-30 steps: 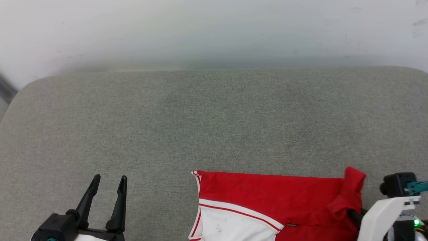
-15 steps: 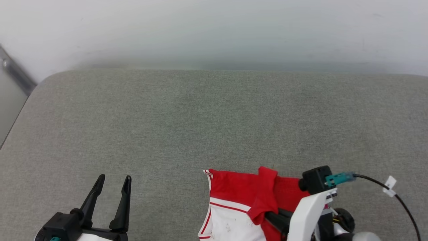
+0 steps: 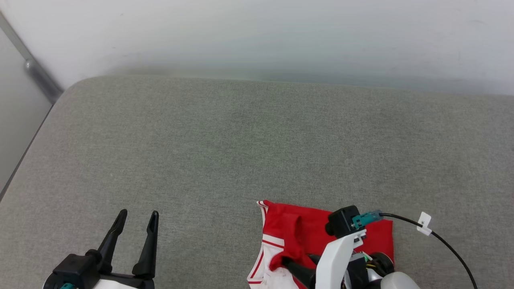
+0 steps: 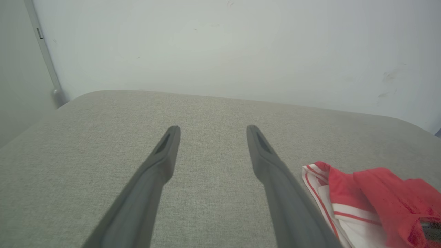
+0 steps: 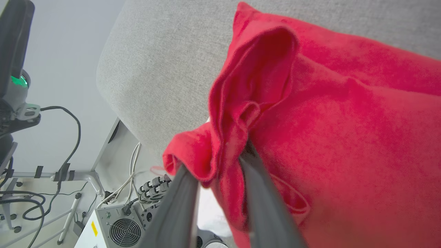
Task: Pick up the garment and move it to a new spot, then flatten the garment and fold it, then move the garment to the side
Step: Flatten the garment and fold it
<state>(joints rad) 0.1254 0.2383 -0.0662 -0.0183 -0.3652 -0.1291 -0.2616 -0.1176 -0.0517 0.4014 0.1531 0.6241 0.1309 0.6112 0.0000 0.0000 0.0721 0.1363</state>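
Our right gripper [image 3: 286, 263] is opening around a bunched red fold of the jersey [image 3: 305, 228]. The rest of the shirt lies beneath and beyond its fingers on the grey cushion [image 3: 241, 140]. Our left gripper [image 3: 136, 212] hovers with fingers apart, the jersey off to its right. To fold cleanly, we judge we should carry the fold low, align the edges, and release only once the cloth rests flat.

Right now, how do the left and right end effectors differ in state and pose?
The left end effector is open and empty; the right end effector is opening around a fold of the garment. The left sits apart from the garment; the right reaches over it. Both are dark and two-fingered.
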